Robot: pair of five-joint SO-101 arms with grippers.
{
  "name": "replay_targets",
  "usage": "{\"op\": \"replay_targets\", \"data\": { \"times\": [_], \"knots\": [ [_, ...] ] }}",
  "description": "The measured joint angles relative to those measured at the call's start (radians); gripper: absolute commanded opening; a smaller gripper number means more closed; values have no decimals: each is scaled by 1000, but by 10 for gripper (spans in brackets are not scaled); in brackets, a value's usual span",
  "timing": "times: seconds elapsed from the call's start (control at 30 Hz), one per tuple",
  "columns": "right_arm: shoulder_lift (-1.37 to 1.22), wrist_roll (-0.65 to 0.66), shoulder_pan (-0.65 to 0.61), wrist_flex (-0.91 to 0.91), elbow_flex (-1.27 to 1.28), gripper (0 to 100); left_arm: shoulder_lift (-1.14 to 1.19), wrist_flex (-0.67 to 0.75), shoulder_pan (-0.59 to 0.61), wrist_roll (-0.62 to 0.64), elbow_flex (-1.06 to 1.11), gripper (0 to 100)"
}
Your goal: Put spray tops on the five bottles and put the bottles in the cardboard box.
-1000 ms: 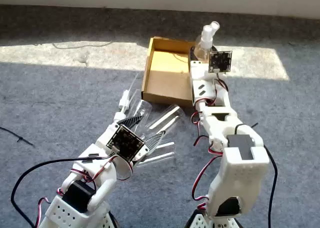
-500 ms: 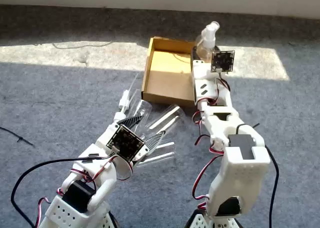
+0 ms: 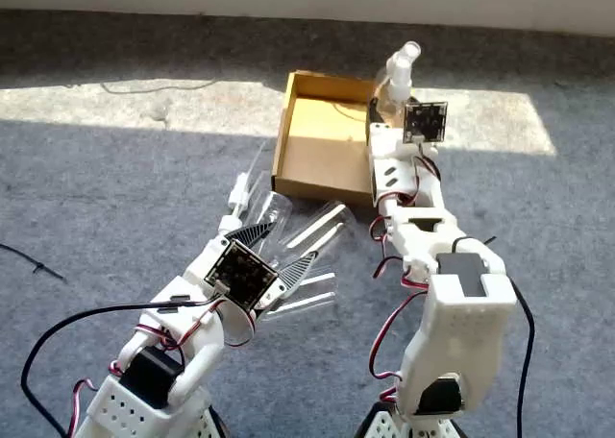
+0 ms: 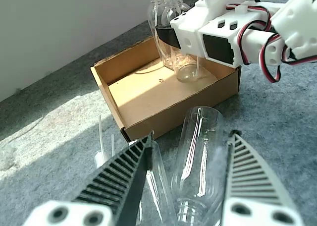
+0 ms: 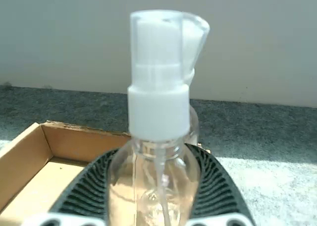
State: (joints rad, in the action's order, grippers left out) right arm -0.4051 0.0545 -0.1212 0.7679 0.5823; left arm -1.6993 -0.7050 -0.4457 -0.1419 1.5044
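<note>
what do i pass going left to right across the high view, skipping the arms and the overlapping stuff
cable → spray tops → box → capped bottle

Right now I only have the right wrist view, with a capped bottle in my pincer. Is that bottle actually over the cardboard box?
Observer: Yes. The left wrist view shows the capped bottle in the right pincer upright over the cardboard box, toward its far right corner, base close to the box floor.
Operator: Where's the other arm?
Observer: The left pincer is open above an uncapped bottle lying on the carpet in front of the box.
Operator: Any spray tops loose?
Observer: At least two loose spray tops lie on the carpet near that bottle.
</note>
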Motion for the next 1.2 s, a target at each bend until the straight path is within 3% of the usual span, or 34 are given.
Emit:
{"op": "replay_targets", "data": {
  "times": [0.4, 0.7, 1.2],
  "knots": [
    [-14, 0, 18, 6, 0, 5, 0, 0, 0, 0, 0, 224],
    [-14, 0, 21, 6, 0, 164, 0, 0, 0, 0, 0, 224],
    [-14, 18, 21, 6, 0, 166, 0, 0, 0, 0, 0, 224]
  ]
}}
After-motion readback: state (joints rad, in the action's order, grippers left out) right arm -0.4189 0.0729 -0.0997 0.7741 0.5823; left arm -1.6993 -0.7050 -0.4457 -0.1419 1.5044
